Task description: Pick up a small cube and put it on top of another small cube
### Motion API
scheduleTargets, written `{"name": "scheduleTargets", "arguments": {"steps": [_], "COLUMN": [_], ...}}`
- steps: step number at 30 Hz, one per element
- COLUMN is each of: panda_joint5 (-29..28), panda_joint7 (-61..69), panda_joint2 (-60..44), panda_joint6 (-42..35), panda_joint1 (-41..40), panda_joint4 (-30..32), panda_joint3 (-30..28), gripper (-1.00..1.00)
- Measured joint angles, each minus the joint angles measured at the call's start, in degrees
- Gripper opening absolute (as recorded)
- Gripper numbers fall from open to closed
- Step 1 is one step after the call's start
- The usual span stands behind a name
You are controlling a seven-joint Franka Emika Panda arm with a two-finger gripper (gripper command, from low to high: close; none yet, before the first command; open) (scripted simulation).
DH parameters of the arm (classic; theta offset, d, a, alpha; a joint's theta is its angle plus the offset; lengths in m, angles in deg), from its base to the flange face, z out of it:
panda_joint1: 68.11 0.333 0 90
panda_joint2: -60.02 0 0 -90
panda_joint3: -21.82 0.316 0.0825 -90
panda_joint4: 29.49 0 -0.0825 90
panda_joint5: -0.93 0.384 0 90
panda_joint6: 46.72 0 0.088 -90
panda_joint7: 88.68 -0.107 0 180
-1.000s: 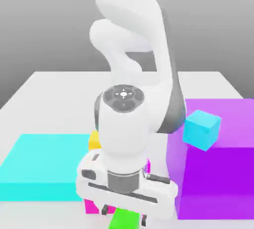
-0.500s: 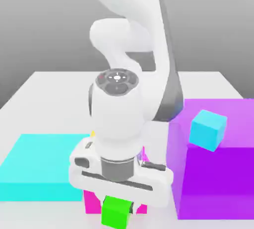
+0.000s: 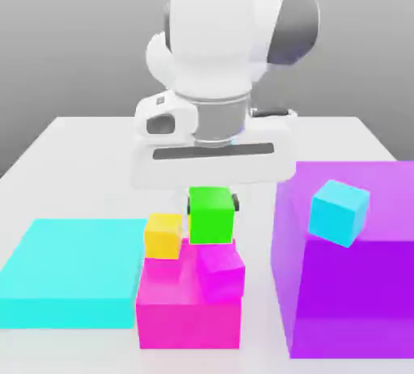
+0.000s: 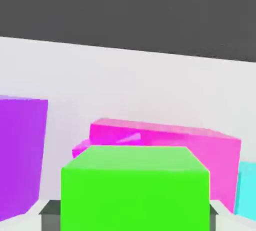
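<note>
Jaws [image 3: 212, 202] are clamping the green cube [image 3: 212, 215], holding it clear of the table [image 3: 89, 142], above the big magenta block [image 3: 190, 312]. Pink cube [image 3: 221, 271] is sitting on that block's top, just below the green cube and slightly toward the exterior view's right. Yellow cube [image 3: 163, 235] is resting at the block's rear corner, beside the green cube. Cyan cube [image 3: 338, 212] is perching tilted on the purple block [image 3: 356, 299]. Flat cyan slab [image 3: 69, 271] is lying on the exterior view's left.

Bright, even light; soft faint shadows; no glare; slight blur.
</note>
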Motion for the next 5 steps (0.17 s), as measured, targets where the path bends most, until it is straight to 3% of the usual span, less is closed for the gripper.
{"name": "scheduleTargets", "arguments": {"steps": [2,3,5], "panda_joint5": [-0.4,-0.6,-0.6], "panda_joint7": [-0.4,-0.6,-0.6], "panda_joint2": [-3.1,-4.3,-4.3], "panda_joint6": [4.6,6.3,6.3], "panda_joint1": [-0.1,-0.1,-0.1], "panda_joint4": [1.5,2.0,2.0], "panda_joint3": [0.3,0.3,0.3], "gripper": [-1.0,1.0,1.0]}}
